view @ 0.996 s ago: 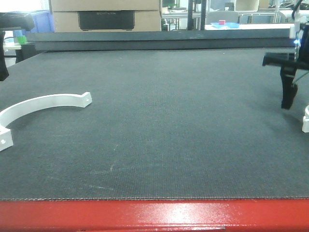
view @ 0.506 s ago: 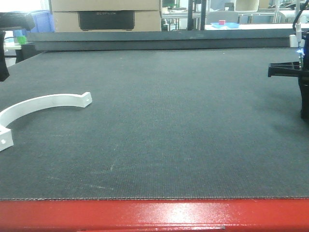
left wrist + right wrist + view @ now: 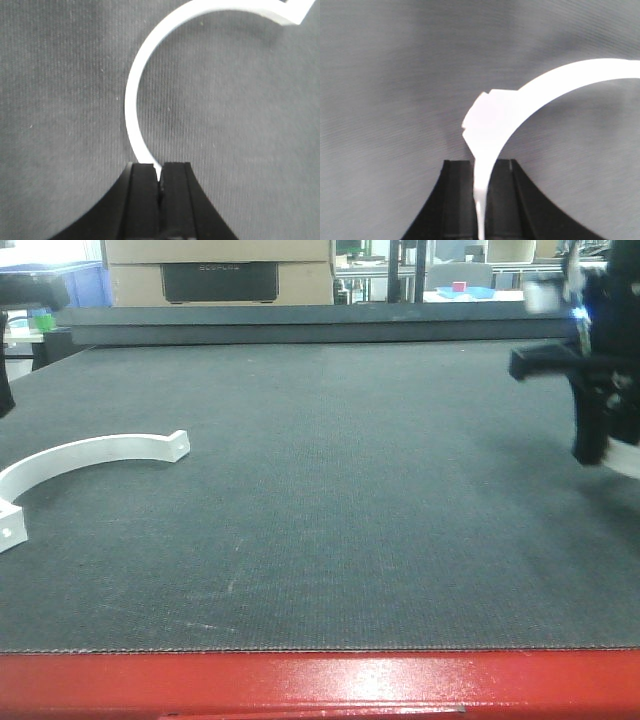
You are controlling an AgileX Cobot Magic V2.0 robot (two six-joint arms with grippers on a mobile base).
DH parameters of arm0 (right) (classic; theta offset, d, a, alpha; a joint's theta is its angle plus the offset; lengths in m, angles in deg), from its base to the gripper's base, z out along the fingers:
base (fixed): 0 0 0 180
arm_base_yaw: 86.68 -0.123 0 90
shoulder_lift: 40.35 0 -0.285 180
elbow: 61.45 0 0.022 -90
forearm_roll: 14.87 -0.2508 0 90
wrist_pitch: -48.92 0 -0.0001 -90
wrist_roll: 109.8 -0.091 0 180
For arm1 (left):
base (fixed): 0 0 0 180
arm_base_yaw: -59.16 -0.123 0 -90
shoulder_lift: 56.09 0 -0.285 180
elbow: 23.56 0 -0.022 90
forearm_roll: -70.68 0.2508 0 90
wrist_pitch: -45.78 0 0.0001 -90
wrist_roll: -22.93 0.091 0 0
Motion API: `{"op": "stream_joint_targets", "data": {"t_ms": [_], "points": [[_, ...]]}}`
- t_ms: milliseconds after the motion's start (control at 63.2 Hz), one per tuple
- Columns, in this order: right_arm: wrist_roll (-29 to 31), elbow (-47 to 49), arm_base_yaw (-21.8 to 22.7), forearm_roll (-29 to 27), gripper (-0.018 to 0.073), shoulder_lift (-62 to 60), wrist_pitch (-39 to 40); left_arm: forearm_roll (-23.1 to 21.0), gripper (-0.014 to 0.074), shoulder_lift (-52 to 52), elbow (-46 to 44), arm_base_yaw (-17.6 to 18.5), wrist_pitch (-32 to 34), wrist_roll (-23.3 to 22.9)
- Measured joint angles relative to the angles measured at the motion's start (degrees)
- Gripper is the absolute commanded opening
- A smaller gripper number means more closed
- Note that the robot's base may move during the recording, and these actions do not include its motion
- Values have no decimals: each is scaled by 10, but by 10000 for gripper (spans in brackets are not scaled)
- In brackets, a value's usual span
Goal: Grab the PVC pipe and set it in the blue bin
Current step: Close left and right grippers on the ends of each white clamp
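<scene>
Two white PVC arcs on show, one lying down and one in a grip. Closest to us, the red table edge runs along the bottom of the front view, and the dark grey mat fills the ground above it. At lower left the near PVC arc lies flat on that mat. One flanged end points toward centre, the curve is cut by the left frame edge, and nothing grips the ends visible here.

Over to the left wrist view: the left gripper has its jaws drawn almost together, just a hairline slit. A sliver of white shows in the slit, right where the arc's curve runs down to them. Whether it pinches that end or only hangs above it, I cannot tell.

Further back, at the right edge of the front view, the right gripper is blurred, and the held PVC arc pokes out white at its tip. Its wrist camera settles it: the jaws are clamped on the thin band, the flange sits just above the black fingers, and the curve sweeps to the upper right.

Far back stand a cardboard box at top, a blue crate at upper left and a blue tray toward upper right.
</scene>
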Motion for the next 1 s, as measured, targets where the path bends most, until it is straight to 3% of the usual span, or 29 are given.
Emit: {"op": "stream_joint_targets", "data": {"t_ms": [158,316,411,648,996], "points": [[0,0,-14,-18,-167,-12,5,0,-66,0,41,-5,43,-18],[0,0,-16,-33,-167,-12,6,6,201,0,63,-9,95,-22],[0,0,-16,-33,-167,-12,7,11,288,-1,63,-9,114,-22],[1,0,-16,-34,-167,-12,14,34,275,-54,45,-9,123,-22],[1,0,-16,-34,-167,-12,17,44,274,-121,-17,-12,68,-22]]}}
